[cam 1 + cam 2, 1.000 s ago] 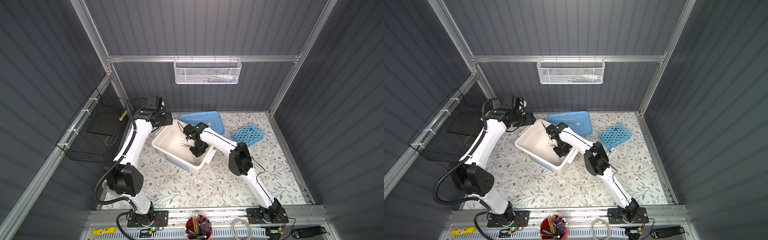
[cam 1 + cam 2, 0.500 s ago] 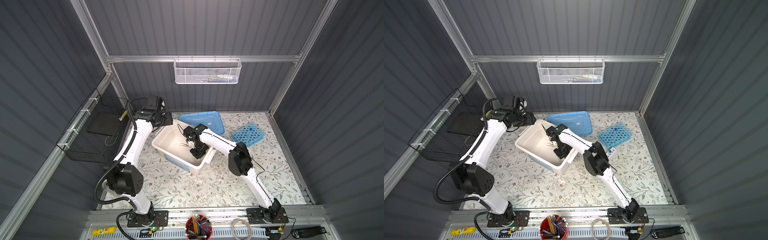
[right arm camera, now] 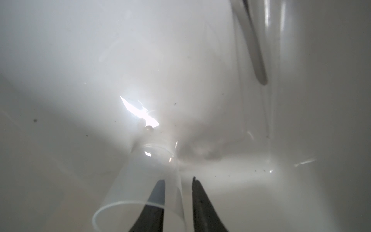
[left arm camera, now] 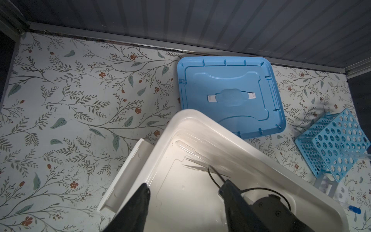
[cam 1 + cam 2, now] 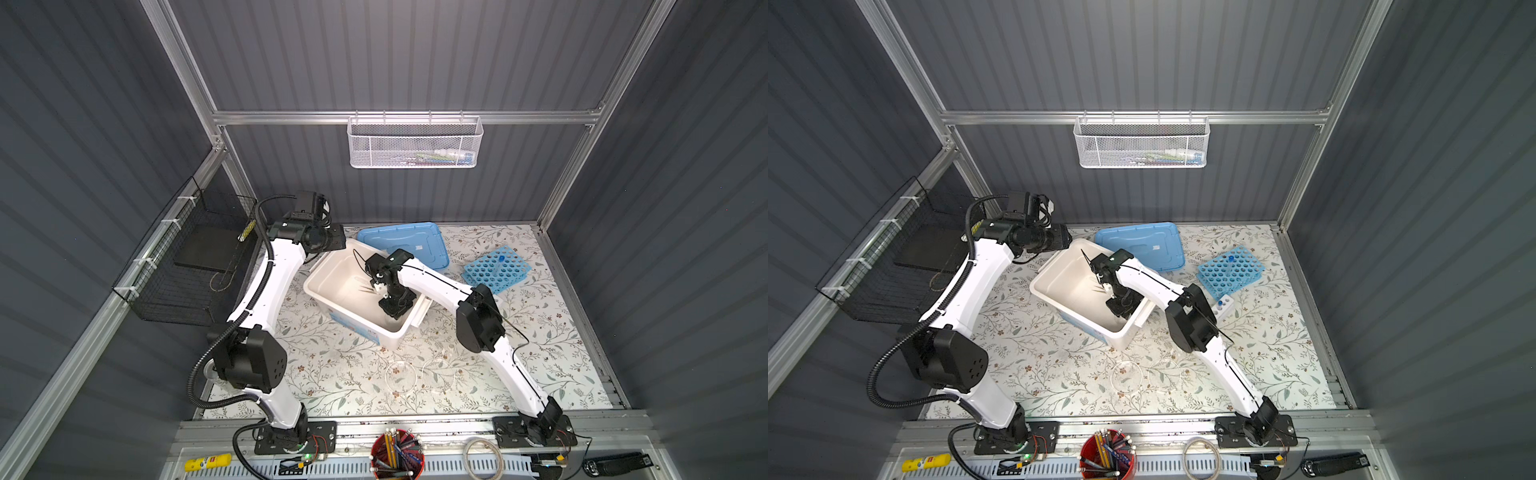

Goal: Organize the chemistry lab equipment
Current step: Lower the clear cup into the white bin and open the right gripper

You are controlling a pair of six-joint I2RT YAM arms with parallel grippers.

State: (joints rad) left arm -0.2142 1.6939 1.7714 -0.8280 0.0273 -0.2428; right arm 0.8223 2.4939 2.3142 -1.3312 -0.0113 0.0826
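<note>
A little glass cup is showing clearly only in the right wrist view, where it is sitting in the white tub (image 3: 80,70) with its open mouth turned toward the camera; whether it is standing straight or leaning cannot be told. The right gripper (image 3: 177,179) is straddling the cup's wall, one finger reaching inside the mouth and the other hanging outside. Both are standing clear of the glass, so the jaws are parted and gripping nothing. Both top views are hiding the cup under this gripper, yet they are giving what the wrist camera is missing. Tweezers (image 5: 368,289) are lying on the tub floor just beside the right gripper, on its side toward the left gripper (image 5: 337,245). Two glass dishes (image 5: 401,376) are lying on the table (image 5: 324,365) well apart from both grippers. A blue rack (image 5: 496,272) is sitting well apart from the right gripper, on its side away from the left gripper, with one blue-capped tube (image 5: 501,258) standing in it. The left wrist view is showing the left gripper spread wide and empty over the tub's rim, the tweezers lying just past its fingertips, and a blue lid (image 4: 230,96) lying farther ahead.
</note>
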